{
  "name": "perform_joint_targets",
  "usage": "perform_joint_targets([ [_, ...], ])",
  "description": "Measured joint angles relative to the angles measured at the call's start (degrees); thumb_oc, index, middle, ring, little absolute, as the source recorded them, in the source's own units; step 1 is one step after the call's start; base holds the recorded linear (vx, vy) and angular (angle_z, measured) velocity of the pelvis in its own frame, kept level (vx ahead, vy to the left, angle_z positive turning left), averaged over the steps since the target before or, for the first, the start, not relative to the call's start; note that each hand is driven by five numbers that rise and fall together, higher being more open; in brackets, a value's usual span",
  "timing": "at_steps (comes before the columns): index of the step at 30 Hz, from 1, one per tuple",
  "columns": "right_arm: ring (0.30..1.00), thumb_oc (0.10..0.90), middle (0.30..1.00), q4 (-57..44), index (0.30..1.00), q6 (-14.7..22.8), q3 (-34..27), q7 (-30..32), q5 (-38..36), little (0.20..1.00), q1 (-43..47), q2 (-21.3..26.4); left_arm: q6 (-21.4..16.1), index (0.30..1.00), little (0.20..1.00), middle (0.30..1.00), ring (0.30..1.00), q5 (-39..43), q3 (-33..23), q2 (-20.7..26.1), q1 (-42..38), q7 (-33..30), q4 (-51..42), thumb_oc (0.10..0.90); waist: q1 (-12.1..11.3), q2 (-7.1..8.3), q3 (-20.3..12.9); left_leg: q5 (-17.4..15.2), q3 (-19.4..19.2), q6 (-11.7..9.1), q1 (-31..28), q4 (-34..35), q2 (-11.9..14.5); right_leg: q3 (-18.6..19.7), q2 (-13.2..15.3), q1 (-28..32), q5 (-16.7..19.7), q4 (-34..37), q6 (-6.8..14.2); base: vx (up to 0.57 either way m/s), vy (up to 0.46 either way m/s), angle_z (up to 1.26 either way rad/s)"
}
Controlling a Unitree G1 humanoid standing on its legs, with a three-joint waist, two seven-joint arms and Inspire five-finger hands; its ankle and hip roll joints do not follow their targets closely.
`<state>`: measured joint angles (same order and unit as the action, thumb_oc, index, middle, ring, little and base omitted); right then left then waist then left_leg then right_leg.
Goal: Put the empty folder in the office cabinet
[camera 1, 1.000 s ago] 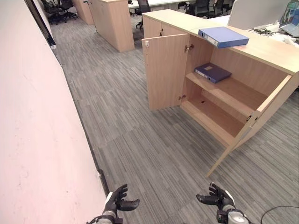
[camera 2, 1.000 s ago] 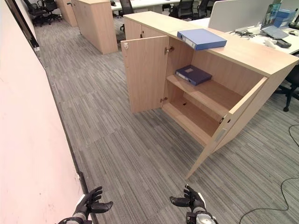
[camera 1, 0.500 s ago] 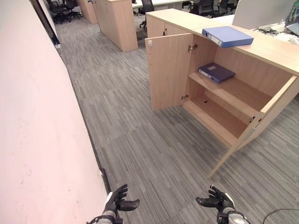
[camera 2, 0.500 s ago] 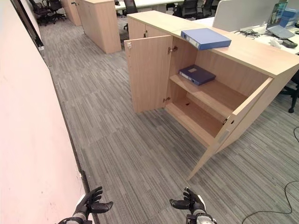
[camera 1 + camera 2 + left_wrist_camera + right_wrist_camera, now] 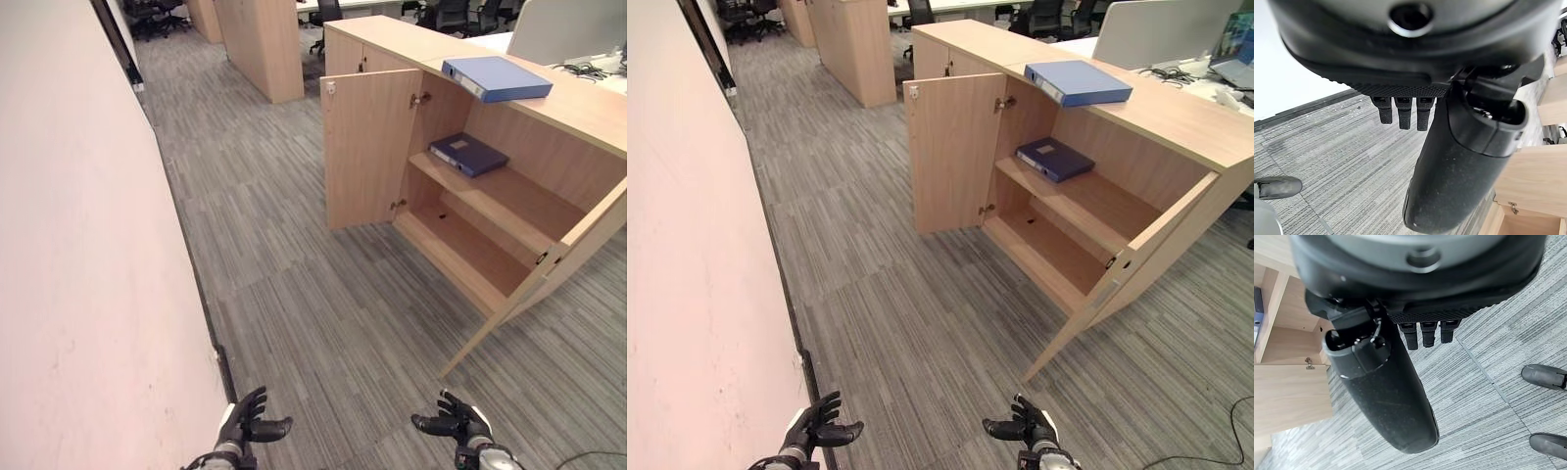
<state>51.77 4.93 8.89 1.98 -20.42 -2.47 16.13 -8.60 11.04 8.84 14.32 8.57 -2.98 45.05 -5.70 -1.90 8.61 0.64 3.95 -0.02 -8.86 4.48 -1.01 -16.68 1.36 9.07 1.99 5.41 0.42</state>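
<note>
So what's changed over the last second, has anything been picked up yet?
Nothing has been picked up. The whole view has shifted, so the camera moved, not the things. The left hand and right hand stay low, open and empty. The light blue folder still lies on top of the cabinet, the dark blue folder on its upper shelf, both doors open.

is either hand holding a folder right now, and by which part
Nothing is held. The left hand and right hand hang open and empty. The light blue folder lies on top of the wooden cabinet, untouched.
</note>
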Motion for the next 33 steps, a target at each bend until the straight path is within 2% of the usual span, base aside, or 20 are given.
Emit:
perform_joint_targets([
  [4,0.900,0.800,0.900,0.69,0.900,0.03,0.15,-0.01,-0.06,0.900,0.12,-0.02,-0.03,0.900,0.900,0.900,0.900,0.24,-0.12,0.73,-0.29,-0.09,0.05,0.800,-1.29,1.04,0.11,0.25,1.31,-0.75,1.60,-1.23,0.17,-1.16,-0.38,-0.39,-0.52,-0.41,-0.06,-0.02,-0.099,0.19],
  [5,0.900,0.800,0.900,0.68,0.900,0.07,0.61,-0.11,-0.07,0.900,0.61,-0.07,-0.04,0.900,0.900,0.900,0.900,1.15,-0.07,1.11,-1.28,-0.07,0.05,0.800,-1.60,2.00,0.81,-0.16,1.82,-1.38,3.13,-3.72,-0.13,-1.22,-0.08,-1.03,-0.68,0.02,-0.05,-0.05,-0.082,0.23],
  [6,0.900,0.800,0.900,0.68,0.900,0.07,1.07,-0.19,-0.08,0.900,1.16,-0.06,-0.02,0.900,0.900,0.900,0.900,1.93,-0.14,1.31,-1.67,-0.10,0.10,0.800,-2.00,2.40,1.52,-0.51,2.26,-2.14,4.36,-5.63,-0.29,-1.55,-0.16,-1.05,-0.19,-0.06,-1.03,-0.06,-0.113,0.26],
  [9,0.900,0.800,0.900,0.69,0.900,0.27,1.02,-0.16,-0.53,0.900,2.12,-0.04,-0.11,0.900,0.900,0.900,0.900,2.19,-0.18,1.42,-4.33,-0.02,0.54,0.800,-3.23,4.31,4.51,-0.19,1.99,-4.53,13.90,-20.82,-2.57,-2.85,1.13,-1.37,-0.96,-0.17,-1.81,0.02,-0.061,0.46],
  [10,0.900,0.800,0.900,0.83,0.900,0.23,1.04,-0.10,-0.57,0.900,3.13,0.06,-0.14,0.900,0.900,0.900,0.900,2.22,-0.32,1.29,-5.18,-0.04,1.39,0.800,-4.23,4.38,6.30,-0.44,-1.33,-5.93,17.91,-28.16,-1.73,-3.78,1.70,-0.70,-0.47,-0.30,-3.73,0.25,-0.061,0.58],
  [11,0.900,0.800,0.900,0.87,0.900,0.33,1.02,-0.05,-0.59,0.900,3.36,-0.26,-0.07,0.900,0.900,0.900,0.900,2.24,-0.76,1.37,-5.31,-0.12,3.50,0.800,-3.65,3.56,7.16,-0.14,-7.19,-5.66,21.04,-33.17,5.30,-6.56,0.25,0.08,-1.09,0.05,-4.95,0.34,-0.044,0.80],
  [12,0.900,0.800,0.900,1.79,0.900,0.33,0.53,0.17,-0.62,0.900,4.13,-1.15,-0.13,0.900,0.900,0.900,0.900,2.32,-1.18,1.49,-5.82,-0.07,4.98,0.800,-3.87,3.09,7.53,1.04,-10.68,-6.64,23.91,-26.16,10.20,-7.06,0.24,0.42,-2.25,0.08,-5.09,0.39,0.029,0.88],
  [13,0.900,0.800,0.900,2.61,0.900,0.14,0.47,0.34,-0.62,0.900,4.93,-1.11,-0.08,0.900,0.900,0.900,0.900,2.50,-1.62,1.10,-6.99,-0.09,6.22,0.800,-4.19,3.50,8.61,2.49,-11.37,-7.06,24.00,-19.54,11.02,-7.30,0.40,0.43,-2.21,0.02,-5.65,0.29,0.056,0.67],
  [16,0.900,0.800,0.900,2.79,0.900,-0.28,0.56,0.86,-0.69,0.900,5.40,-1.11,-0.09,0.900,0.900,0.900,0.900,4.34,-1.83,0.86,-7.48,-0.18,6.39,0.800,-5.54,1.62,8.80,6.13,-6.14,-10.52,24.44,-4.33,13.37,-5.90,-0.81,0.87,-2.46,-0.25,-5.26,0.28,0.057,0.26],
  [19,0.900,0.800,0.900,3.06,0.900,-0.09,1.30,1.05,-1.06,0.900,7.38,-1.26,-0.10,0.900,0.900,0.900,0.900,4.49,-1.92,-0.39,-7.63,-0.91,7.08,0.800,-8.18,0.95,8.68,6.64,-5.12,-11.55,23.41,-1.05,14.01,-1.34,-0.55,1.33,-3.18,-0.62,-4.20,0.42,0.120,-0.68],
  [20,0.900,0.800,0.900,3.04,0.900,0.15,2.10,1.03,-1.04,0.900,7.70,-0.95,-0.06,0.900,0.900,0.900,0.900,4.46,-2.06,-2.71,-6.73,-1.21,7.14,0.800,-10.02,-0.13,7.95,2.12,-5.34,-10.18,20.00,-2.72,13.83,2.57,-0.05,2.37,-4.05,-0.51,-1.81,0.32,0.117,-1.07],
  [21,0.900,0.800,0.900,3.17,0.900,0.57,2.31,1.08,-1.04,0.900,7.14,-0.45,-0.23,0.900,0.900,0.900,0.900,4.33,-4.15,-4.98,-5.65,-1.27,7.57,0.800,-10.52,-1.70,6.75,1.62,-3.95,-10.99,18.79,-2.71,14.64,3.15,-0.86,3.29,-4.68,-1.65,0.64,0.43,0.167,-1.05],
  [22,0.900,0.800,0.900,4.27,0.900,0.56,2.79,1.43,-1.03,0.900,7.78,-1.24,-0.23,0.900,0.900,0.900,0.900,4.41,-4.87,-5.12,-6.91,-1.26,8.43,0.800,-11.08,-1.13,7.27,3.31,-3.89,-12.24,19.91,-5.87,14.47,4.00,0.05,0.66,-8.05,-9.48,1.99,0.24,0.130,-0.34],
  [23,0.900,0.800,0.900,4.96,0.900,0.25,2.85,1.45,-1.03,0.900,7.89,-2.41,-0.23,0.900,0.900,0.900,0.900,4.38,-4.79,-4.35,-6.98,-1.23,7.80,0.800,-11.57,0.37,7.23,3.26,-4.09,-11.98,19.91,-7.41,13.76,5.26,0.83,-1.71,-11.37,-16.71,2.31,0.43,0.266,-0.24],
  [24,0.900,0.800,0.900,5.35,0.900,-0.35,2.93,0.85,-0.99,0.900,7.54,-5.03,-0.32,0.900,0.900,0.900,0.900,4.33,-4.46,-2.11,-6.16,-1.15,6.15,0.800,-13.23,5.18,7.18,2.78,-3.99,-10.86,19.56,-10.51,10.10,7.01,4.47,-2.64,-16.03,-20.38,1.41,0.32,0.216,-0.21],
  [26,0.900,0.800,0.900,5.65,0.900,0.00,2.89,1.00,-1.01,0.900,7.44,-6.54,-0.16,0.900,0.900,0.900,0.900,4.40,-5.02,-1.46,-5.18,-1.17,6.64,0.800,-13.74,6.63,6.01,3.29,-2.32,-8.24,21.09,-15.49,8.48,9.07,4.76,0.91,-17.42,-15.92,2.06,0.22,0.185,-0.22],
  [27,0.900,0.800,0.900,5.99,0.900,0.18,2.82,0.94,-1.01,0.900,7.59,-7.42,-0.08,0.900,0.900,0.900,0.900,4.20,-4.93,-0.38,-5.45,-1.22,6.76,0.800,-13.83,8.18,5.41,1.80,-2.68,-6.64,21.87,-17.77,7.90,9.35,5.10,2.04,-16.89,-13.20,1.88,0.35,0.383,-0.43],
  [28,0.900,0.800,0.900,6.83,0.900,0.62,2.73,0.92,-1.02,0.900,8.93,-8.92,0.01,0.900,0.900,0.900,0.900,3.92,-5.20,2.05,-6.04,-1.17,6.81,0.800,-14.38,10.77,5.59,-1.92,-4.16,-3.91,24.54,-24.52,7.71,10.47,5.96,2.63,-14.36,-10.36,3.95,0.35,0.424,-0.46],
  [31,0.900,0.800,0.900,8.69,0.900,0.84,2.42,1.02,-1.04,0.900,10.37,-9.17,0.80,0.900,0.900,0.900,0.900,2.79,-5.06,2.97,-6.37,-0.36,8.67,0.800,-12.86,10.12,5.93,-7.14,-3.96,-2.12,26.14,-32.04,7.92,12.00,6.27,3.02,-10.39,-10.97,6.16,0.25,0.420,-0.36],
  [33,0.900,0.800,0.900,9.20,0.900,0.84,2.23,0.95,-1.05,0.900,9.76,-9.12,0.74,0.900,0.900,0.900,0.900,1.62,-5.07,3.15,-5.95,-0.05,8.79,0.800,-12.42,10.45,5.76,-7.43,-5.67,-1.63,23.04,-27.23,7.53,12.22,7.46,0.76,-7.41,-14.71,9.29,0.22,0.421,-0.29],
])
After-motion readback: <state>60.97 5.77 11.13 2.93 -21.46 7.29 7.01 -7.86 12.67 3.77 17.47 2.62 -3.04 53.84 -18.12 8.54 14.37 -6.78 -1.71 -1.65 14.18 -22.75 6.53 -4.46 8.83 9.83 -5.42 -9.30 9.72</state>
